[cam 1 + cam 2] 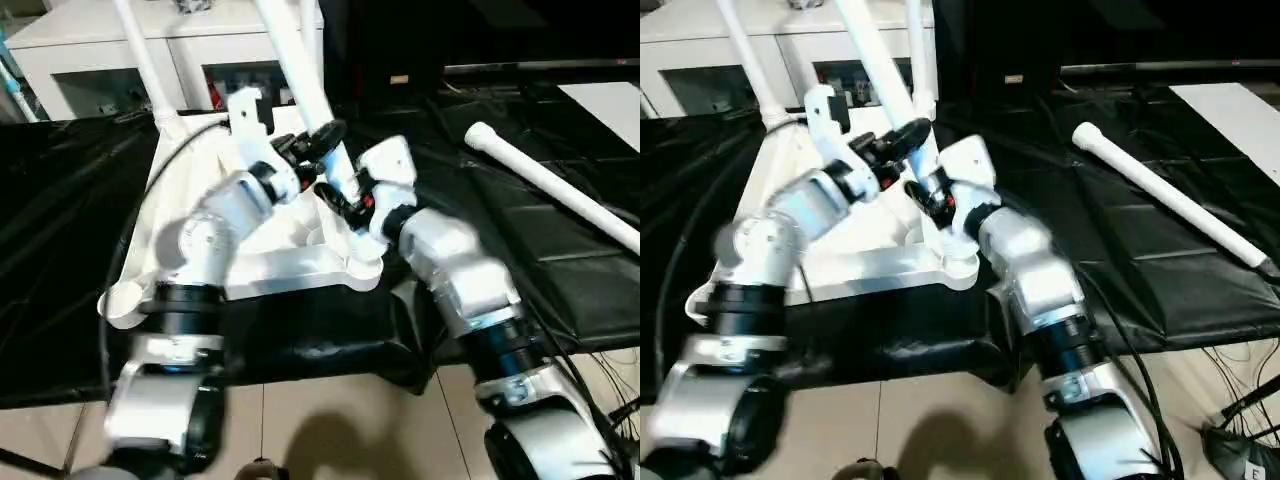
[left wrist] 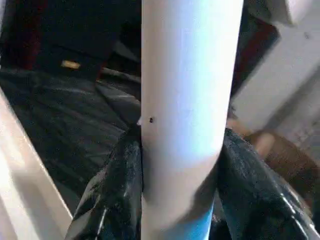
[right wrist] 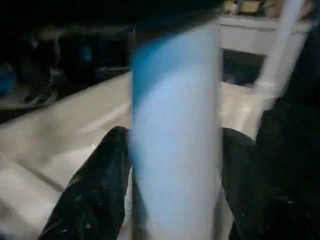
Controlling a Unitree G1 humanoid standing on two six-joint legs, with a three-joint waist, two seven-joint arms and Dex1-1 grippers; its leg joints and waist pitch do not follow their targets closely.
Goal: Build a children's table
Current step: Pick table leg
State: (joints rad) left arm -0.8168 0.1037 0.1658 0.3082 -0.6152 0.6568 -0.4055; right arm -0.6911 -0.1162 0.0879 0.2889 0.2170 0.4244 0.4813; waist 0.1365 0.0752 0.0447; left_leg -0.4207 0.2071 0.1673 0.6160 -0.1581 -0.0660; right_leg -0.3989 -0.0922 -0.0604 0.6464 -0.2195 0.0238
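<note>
The white tabletop [image 1: 185,215] lies upside down on black cloth, ribbed underside up. Two legs [image 1: 143,60] stand in its far corner sockets. A third white leg [image 1: 300,70] slants up from the near right corner socket [image 1: 362,262]. My left gripper [image 1: 322,140] is shut on this leg higher up, and its black fingers [image 2: 112,195] press both sides of the tube [image 2: 190,110]. My right gripper [image 1: 345,200] is shut on the same leg [image 3: 175,130] lower down, just above the socket. A fourth leg [image 1: 555,185] lies loose on the cloth at the right.
A white cabinet [image 1: 110,50] with glass doors stands behind the tabletop. Black cloth [image 1: 560,270] covers the work surface, and its front edge drops to a tiled floor [image 1: 330,430]. Cables [image 1: 610,410] run at the lower right. A white sheet [image 1: 610,100] lies at the far right.
</note>
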